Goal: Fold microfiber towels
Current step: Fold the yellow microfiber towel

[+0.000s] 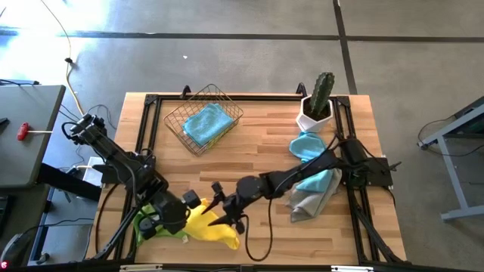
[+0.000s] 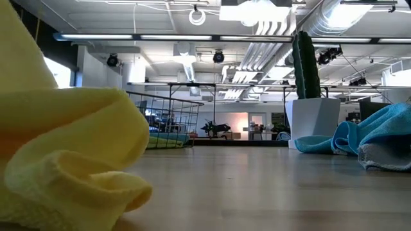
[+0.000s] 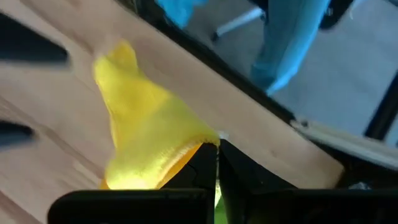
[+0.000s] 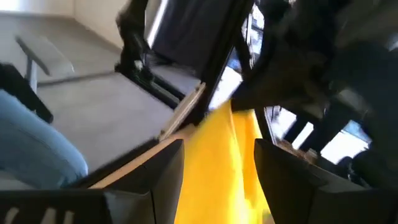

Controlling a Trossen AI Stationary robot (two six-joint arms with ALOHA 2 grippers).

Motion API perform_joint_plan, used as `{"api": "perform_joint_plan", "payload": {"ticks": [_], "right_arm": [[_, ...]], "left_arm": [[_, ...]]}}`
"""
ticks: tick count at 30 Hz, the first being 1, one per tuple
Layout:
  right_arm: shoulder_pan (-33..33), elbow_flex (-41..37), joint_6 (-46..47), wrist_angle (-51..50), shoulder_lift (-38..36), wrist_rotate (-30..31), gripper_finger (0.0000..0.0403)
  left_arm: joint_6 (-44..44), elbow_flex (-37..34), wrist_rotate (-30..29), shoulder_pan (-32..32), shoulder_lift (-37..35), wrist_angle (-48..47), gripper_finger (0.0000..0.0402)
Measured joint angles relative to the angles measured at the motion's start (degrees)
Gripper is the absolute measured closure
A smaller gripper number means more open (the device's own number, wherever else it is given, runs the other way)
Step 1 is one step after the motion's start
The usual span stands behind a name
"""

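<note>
The yellow towel hangs near the table's front edge and fills the left of the low view. My left gripper is shut on it. My right gripper is open, its fingers standing on either side of the yellow towel. A lime green towel lies under my left arm. A light blue towel lies in the wire basket. Another light blue towel lies on a grey towel at the right. My left gripper pinches a bunched edge of the yellow towel between its two shut fingers. The towel hangs ahead of the fingers over the wood. My right gripper has the yellow towel between its open fingers; whether they touch it I cannot tell.
A cactus in a white pot stands at the far right. The table's front edge runs close by the yellow towel. Bare wood lies in the middle of the table. A person's leg in jeans shows beyond the edge.
</note>
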Motion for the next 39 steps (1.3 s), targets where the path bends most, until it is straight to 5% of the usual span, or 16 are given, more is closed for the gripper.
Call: {"api": "perform_joint_plan", "payload": {"ticks": [5, 9, 20, 23, 29, 39], "right_arm": [[-0.8, 0.0, 5.25, -0.88, 0.28, -5.74, 0.0215], [-1.16, 0.0, 11.21, -11.77, -1.71, -5.26, 0.0215], [1.6, 0.04, 20.45, -37.92, -14.95, 0.82, 0.0215], [3.26, 0.04, 22.76, -42.31, -17.74, 4.42, 0.0215], [7.39, 0.04, 25.42, -46.69, -20.34, 12.26, 0.0215], [10.75, 0.02, 27.17, -54.41, -18.6, 30.71, 0.0215]], "left_arm": [[-3.1, 0.0, 0.11, -0.59, 0.0, -1.26, 0.0401], [-12.92, 0.0, -1.23, -0.39, -0.56, -3.16, 0.0401], [-6.91, 6.44, -27.21, 4.17, -1.45, -5.79, 0.0401], [-4.41, 9.24, -32.67, 7.17, -1.52, -1.71, 0.0401], [0.15, 12.67, -34.42, 13.47, -1.57, 6.9, 0.0401], [-2.6, 12.48, -34.03, 24.46, 6.97, -4.6, 0.0395]]}}
